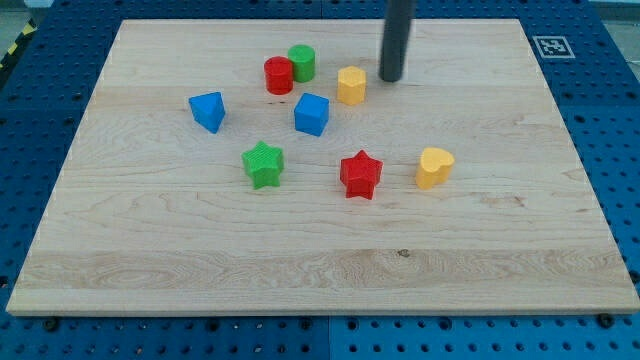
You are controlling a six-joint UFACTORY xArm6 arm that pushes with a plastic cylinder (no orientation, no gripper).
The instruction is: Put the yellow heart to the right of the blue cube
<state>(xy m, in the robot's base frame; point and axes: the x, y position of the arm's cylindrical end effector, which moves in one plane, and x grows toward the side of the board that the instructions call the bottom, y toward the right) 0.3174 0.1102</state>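
While my tip [391,79] rests on the wooden surface [200,250] near the view's top, it stands just to the right of the yellow hexagonal block [351,86], close beside it, though I cannot tell if they touch. I carry no jaws, only this dark rod, so I have hold of nothing. The yellow heart [434,167] lies toward the view's right, below my tip and well apart from it. The blue cube [312,114] sits left of the heart and higher, with the red star [360,174] between them, lower down. A red cylinder [278,76] and a green cylinder [302,63] stand together near the top. A blue triangular block [208,111] lies left, and a green star [263,164] below the cube.
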